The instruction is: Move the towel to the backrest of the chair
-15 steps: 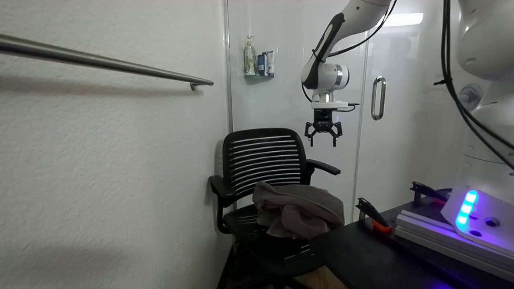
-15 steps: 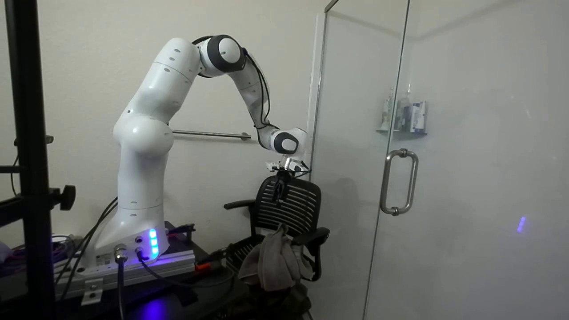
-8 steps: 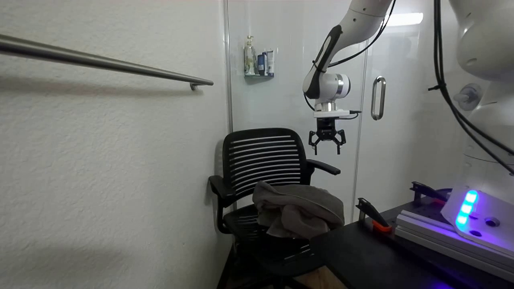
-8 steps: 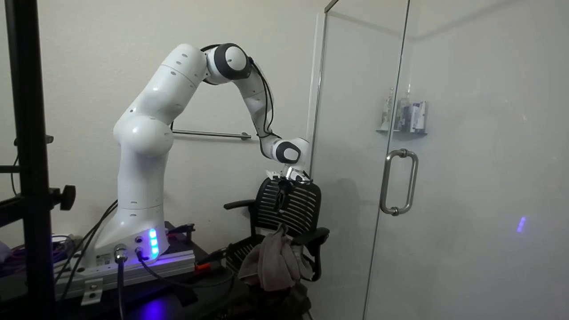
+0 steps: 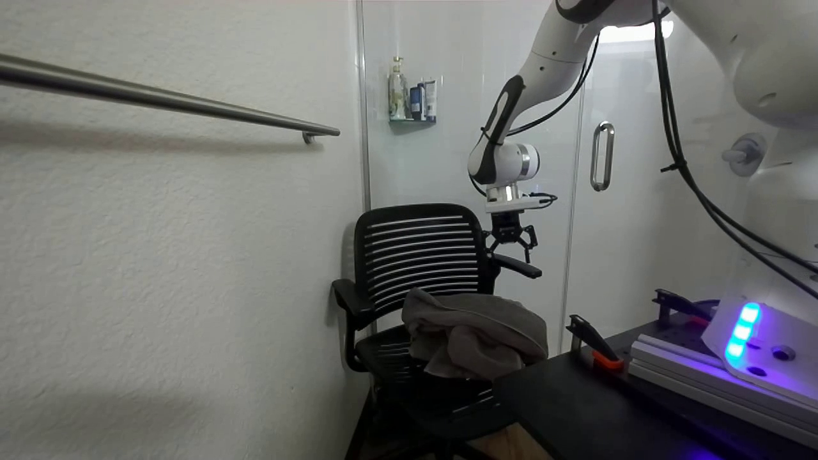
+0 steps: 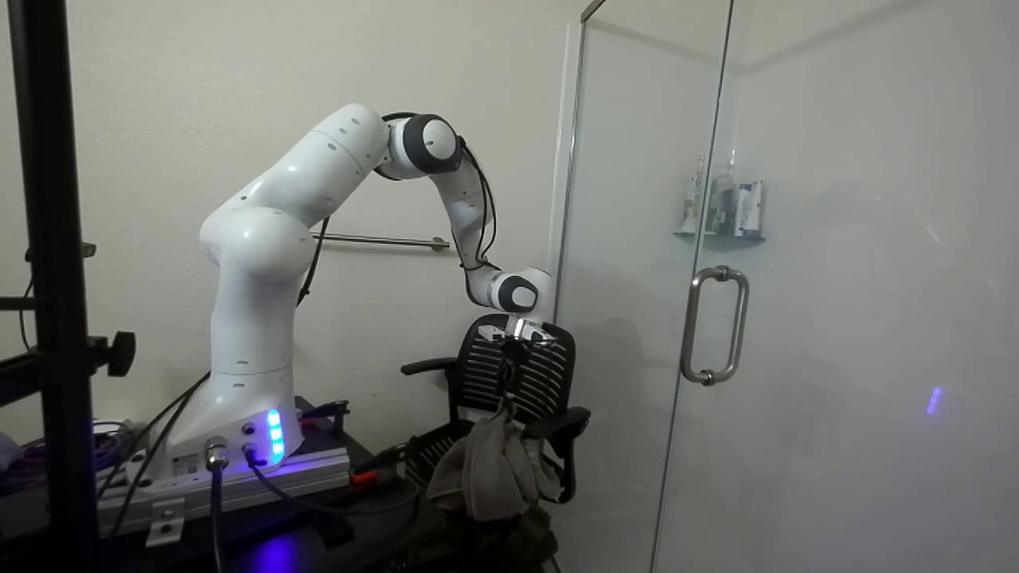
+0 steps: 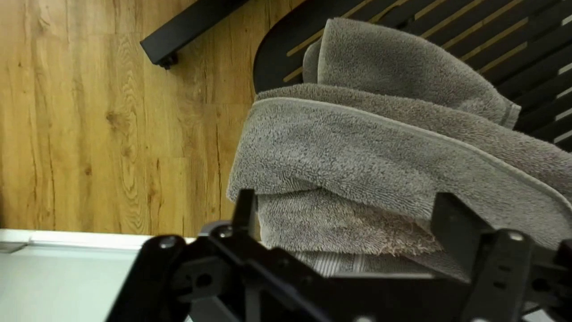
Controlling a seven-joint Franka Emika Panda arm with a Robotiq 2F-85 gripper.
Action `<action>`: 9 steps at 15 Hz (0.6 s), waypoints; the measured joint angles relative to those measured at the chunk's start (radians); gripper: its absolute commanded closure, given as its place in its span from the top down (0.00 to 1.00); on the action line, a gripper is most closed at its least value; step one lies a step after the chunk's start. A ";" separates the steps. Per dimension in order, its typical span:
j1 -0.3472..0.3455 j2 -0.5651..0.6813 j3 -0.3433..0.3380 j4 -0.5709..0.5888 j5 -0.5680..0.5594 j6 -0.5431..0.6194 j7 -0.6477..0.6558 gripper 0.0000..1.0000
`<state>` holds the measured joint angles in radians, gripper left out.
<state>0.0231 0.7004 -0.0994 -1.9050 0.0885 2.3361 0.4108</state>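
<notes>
Hand (image 5: 509, 255) points down, fingers (image 7: 458, 230) spread wide, nothing held. In the wrist view the towel (image 7: 357, 152) sits under me: it fills the centre and right of the frame and shows through the space between my fingers. The fingertip at left of frame lines up with the towel's left edge; the one at right is over the towel itself.

In both exterior views the towel lies below my hand, on the seat (image 5: 386, 351) of the chair (image 5: 422, 281). In an exterior view my fingertips and the towel (image 5: 476, 332) are clearly apart. The backrest (image 5: 418, 249) stands upright behind the towel, left of my hand in that frame. Worktop (image 5: 575, 409) at lower right there, corner near the towel; can't tell if they touch.

Towel looks plain grey-brown, plush pile, bunched in loose layers. Wrist view shows a pale hem curving from left of centre to the right edge, a hemmed corner at upper right, a fuzzier pinkish-brown patch between my fingers, a ribbed band at bottom centre. In an exterior view the towel (image 6: 493, 469) hangs in folds with a peak on top.
</notes>
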 measured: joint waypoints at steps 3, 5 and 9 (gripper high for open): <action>0.054 0.012 -0.018 0.050 -0.048 0.007 0.048 1.00; 0.071 0.001 -0.017 0.057 -0.048 0.024 0.049 1.00; 0.063 -0.011 -0.003 0.057 -0.035 0.026 0.000 1.00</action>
<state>0.0857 0.6898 -0.1026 -1.8480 0.0531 2.3626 0.4104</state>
